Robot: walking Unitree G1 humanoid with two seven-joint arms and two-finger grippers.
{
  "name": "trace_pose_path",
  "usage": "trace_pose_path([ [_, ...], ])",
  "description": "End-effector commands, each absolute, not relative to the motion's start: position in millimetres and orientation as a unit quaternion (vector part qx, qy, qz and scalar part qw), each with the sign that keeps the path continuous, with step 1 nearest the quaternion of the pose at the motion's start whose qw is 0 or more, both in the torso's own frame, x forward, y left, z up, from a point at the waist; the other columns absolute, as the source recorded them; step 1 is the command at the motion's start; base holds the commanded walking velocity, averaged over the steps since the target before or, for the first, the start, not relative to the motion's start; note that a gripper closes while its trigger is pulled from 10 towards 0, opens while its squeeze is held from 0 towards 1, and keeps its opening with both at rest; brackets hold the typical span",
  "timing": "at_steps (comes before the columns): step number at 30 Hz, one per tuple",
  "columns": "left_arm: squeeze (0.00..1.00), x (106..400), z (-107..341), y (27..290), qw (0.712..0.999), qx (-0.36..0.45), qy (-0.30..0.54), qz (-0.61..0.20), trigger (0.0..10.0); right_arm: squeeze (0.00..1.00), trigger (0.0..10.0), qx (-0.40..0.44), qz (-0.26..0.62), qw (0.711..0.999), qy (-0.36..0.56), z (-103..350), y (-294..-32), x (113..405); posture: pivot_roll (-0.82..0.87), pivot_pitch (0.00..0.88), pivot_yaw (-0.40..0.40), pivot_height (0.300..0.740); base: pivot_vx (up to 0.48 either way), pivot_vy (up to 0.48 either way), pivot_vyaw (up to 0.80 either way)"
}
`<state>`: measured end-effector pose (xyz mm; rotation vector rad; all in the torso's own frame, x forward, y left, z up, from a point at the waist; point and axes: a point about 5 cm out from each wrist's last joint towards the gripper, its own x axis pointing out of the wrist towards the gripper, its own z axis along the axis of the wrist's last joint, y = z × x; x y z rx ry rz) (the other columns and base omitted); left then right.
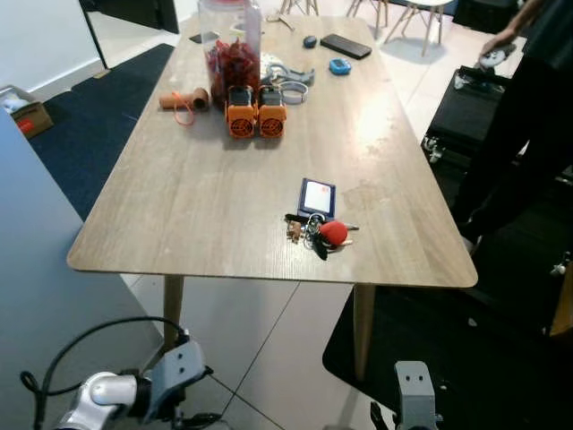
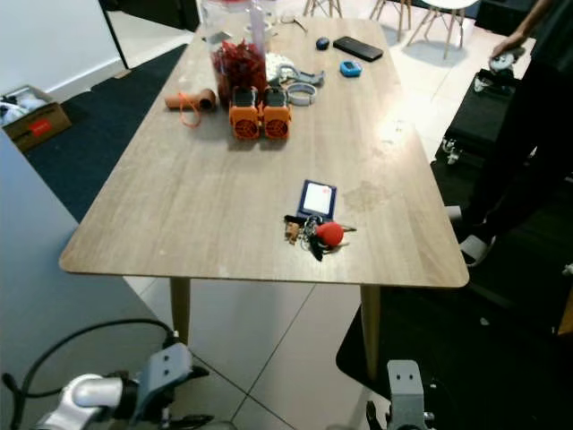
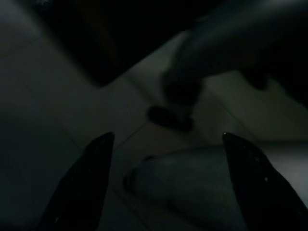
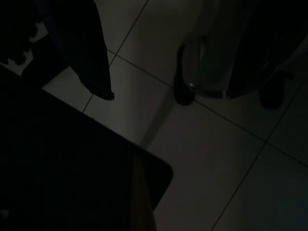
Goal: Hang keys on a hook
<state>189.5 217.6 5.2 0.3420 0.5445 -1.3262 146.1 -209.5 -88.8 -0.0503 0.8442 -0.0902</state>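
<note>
Your keys (image 1: 319, 233) lie in a loose bunch near the front edge of the table (image 1: 206, 193), toward its right side: dark metal blades and rings gathered around a rounded red fob (image 1: 333, 232). Just behind them, a flat, dark-framed card holder (image 1: 317, 196) with a pale face lies on the wood. The tabletop is light, matte, wood-grained, with rounded corners and slim tapered legs.

Well back from the keys, you see two boxy orange units (image 1: 255, 118) side by side, each with a round grille, in front of a tall clear jar (image 1: 231, 45) packed with red pieces. Left of them lies a brown cylinder (image 1: 183, 98) with an orange loop. Behind, a pile of grey metal parts (image 1: 288, 79), a small blue disc (image 1: 339, 65), a dark oval (image 1: 310, 41) and a black phone (image 1: 346, 46) dot the far end.

A person in dark clothes (image 1: 524, 116) stands at the right, a hand (image 1: 498, 47) on a pale object.

Both arms hang below the table edge. The left gripper (image 3: 163, 185) holds its black tapered fingers (image 3: 82, 185) wide apart over dim floor tiles. Of the right gripper you can see both fingers above tile and a dark mat (image 4: 72, 168), spread wide apart.
</note>
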Motion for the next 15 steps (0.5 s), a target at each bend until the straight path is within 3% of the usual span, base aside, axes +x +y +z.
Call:
trace_pose_path([
  [1, 0.00, 193.2, 24.3, 213.8, 0.730, 0.143, 0.225, -0.629, 10.0, 0.00, 10.0, -0.027, -0.043, 0.906, 0.421, -91.4, -209.5, 140.6, 0.07, 0.067, -0.015, 0.740, 0.000, 0.000, 0.00],
  [6, 0.00, 195.3, 61.6, 207.6, 0.696, 0.146, 0.203, -0.673, 10.0, 0.00, 10.0, -0.025, -0.040, 0.906, 0.420, -91.3, -207.3, 142.2, 0.07, 0.069, -0.013, 0.740, 0.000, 0.000, 0.00],
  [15, 0.00, 221.3, 150.4, 170.3, 0.715, 0.020, 0.083, -0.694, 10.0, 0.00, 10.0, -0.024, -0.039, 0.907, 0.419, -90.5, -206.6, 145.4, 0.08, 0.064, -0.012, 0.740, 0.000, 0.000, 0.00],
])
